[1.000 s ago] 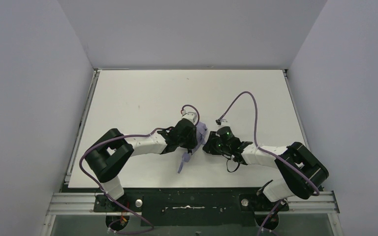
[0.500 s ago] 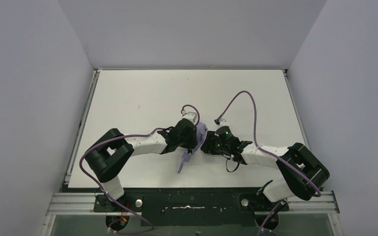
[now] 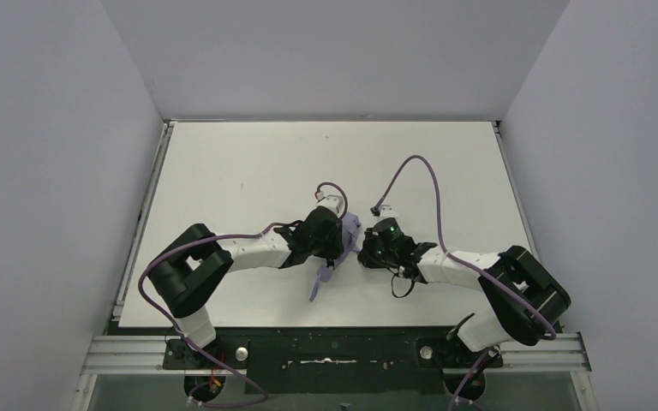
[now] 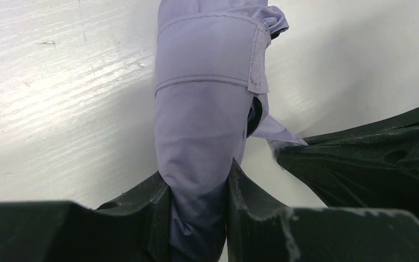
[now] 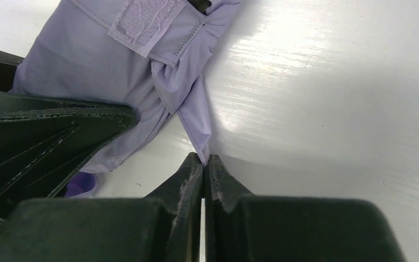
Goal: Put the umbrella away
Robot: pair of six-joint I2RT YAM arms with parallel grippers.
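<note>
The folded lavender umbrella (image 4: 202, 125) lies near the middle of the table (image 3: 248, 171). The left gripper (image 4: 199, 185) clamps its bundled canopy, jaws partly apart. The right gripper (image 5: 203, 164), nearly closed, apparently nips a loose fabric corner.

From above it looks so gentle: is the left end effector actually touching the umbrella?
Touching. In the left wrist view, the left end effector has both fingers pressed into the umbrella, squeezing its fabric between them.
</note>
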